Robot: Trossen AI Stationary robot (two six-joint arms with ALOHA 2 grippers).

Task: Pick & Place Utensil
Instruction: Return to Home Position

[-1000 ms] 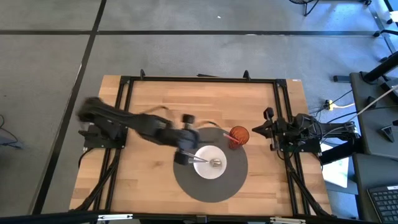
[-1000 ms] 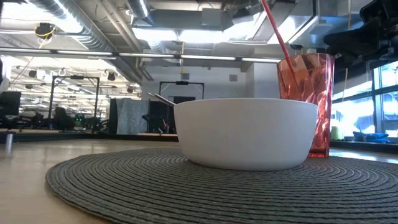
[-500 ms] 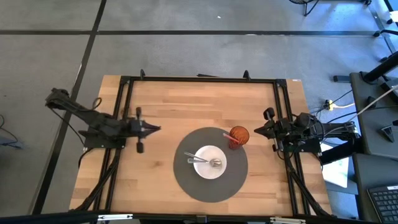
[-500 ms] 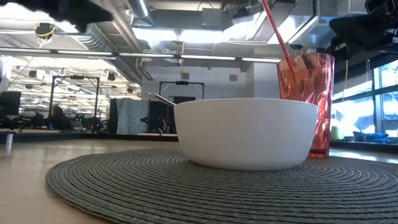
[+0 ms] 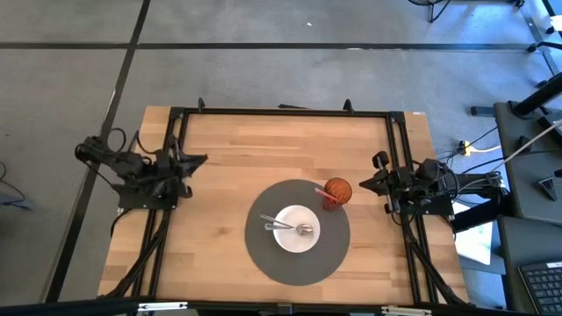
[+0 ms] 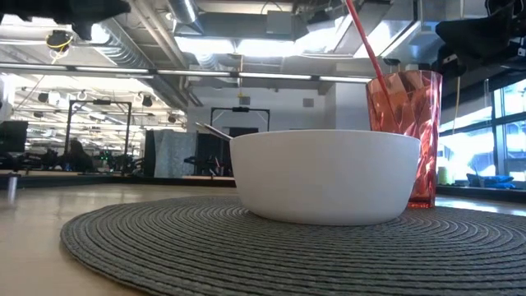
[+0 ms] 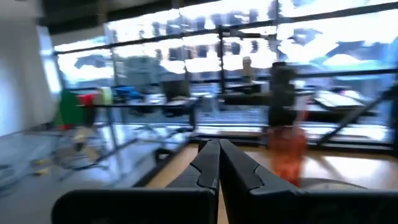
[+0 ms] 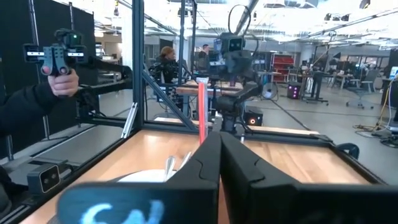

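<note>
Left gripper [image 5: 200, 160] sits at the 9 o'clock edge of the wooden table [image 5: 255, 145], arm folded over its base, tip aimed toward 3 o'clock. Left wrist view: its fingers [image 7: 208, 165] are pressed together, nothing between them.

Right gripper [image 5: 363, 183] sits at the 3 o'clock edge, arm folded, tip aimed toward 9 o'clock. Right wrist view: its fingers [image 8: 208, 158] are pressed together too, empty.

Both are well apart from the tableware.

Round gray placemat [image 5: 334, 254] lies flat, slightly toward 5 o'clock from table centre. White bowl [image 5: 290, 240] stands upright at mat centre.

Silver spoon [image 5: 303, 230] lies in the bowl, its head near the middle. Silver fork [image 5: 274, 221] is also in the bowl, its handle sticking out over the rim at about 10 o'clock. In the low view one handle pokes above the rim.

Orange glass [image 5: 337, 190] stands upright on the mat at 1 o'clock of the bowl, just beside it. Cannot tell if they touch. A red straw [image 5: 322, 190] in it leans toward 10 o'clock.

Right wrist view, beyond the table: a person's hand [image 8: 60, 82] in a dark sleeve grips a dark handheld device [image 8: 57, 55].
</note>
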